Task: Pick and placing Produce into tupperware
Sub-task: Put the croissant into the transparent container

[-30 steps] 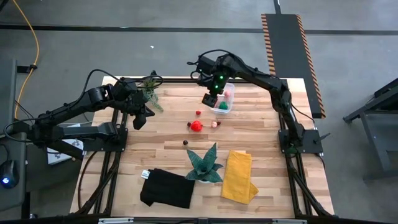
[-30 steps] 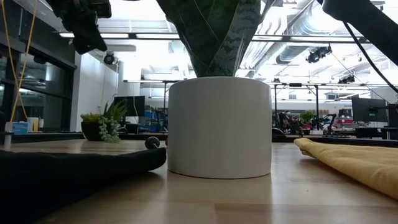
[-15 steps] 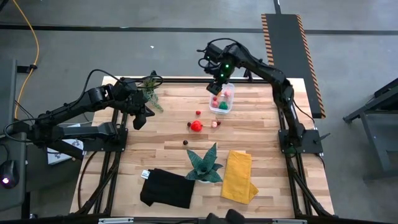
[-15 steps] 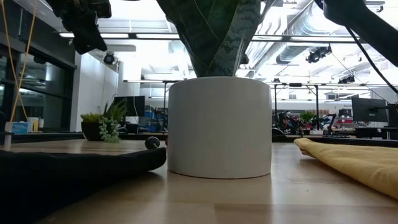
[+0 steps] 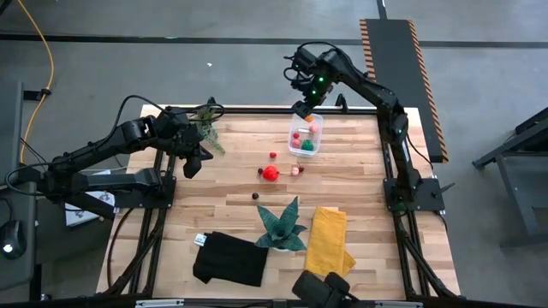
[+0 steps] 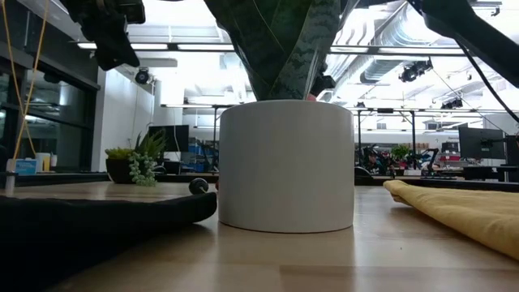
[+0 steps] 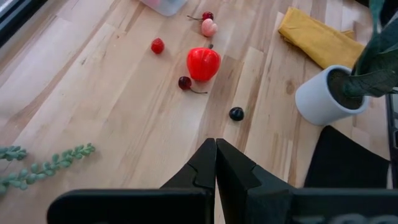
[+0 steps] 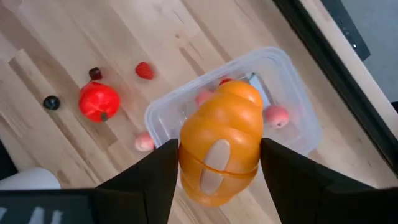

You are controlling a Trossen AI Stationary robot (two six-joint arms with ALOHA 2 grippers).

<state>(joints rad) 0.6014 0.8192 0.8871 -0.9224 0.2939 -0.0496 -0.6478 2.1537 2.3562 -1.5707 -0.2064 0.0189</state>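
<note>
Two claws here: right gripper [image 8: 219, 163] pinches an orange toy [image 8: 221, 146] over the tub [image 5: 306, 139] at the table's 1 o'clock. Left gripper [image 7: 216, 163], fingers pressed together, hangs at 10 o'clock. Red pepper [image 5: 270, 173] sits mid-table.

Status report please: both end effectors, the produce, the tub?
Right end effector holding orange produce above tub. Left end effector shut, idle. Nothing blocks tub.

Colours on the pale wood table [image 5: 223, 184]

An orange fruit [image 8: 221, 140] is seen above a clear tub [image 8: 292, 93]; a red pepper [image 5: 270, 173], yellow cloth [image 5: 328, 242], black cloth [image 5: 231, 259] and white pot [image 6: 285, 166] are shown.
</note>
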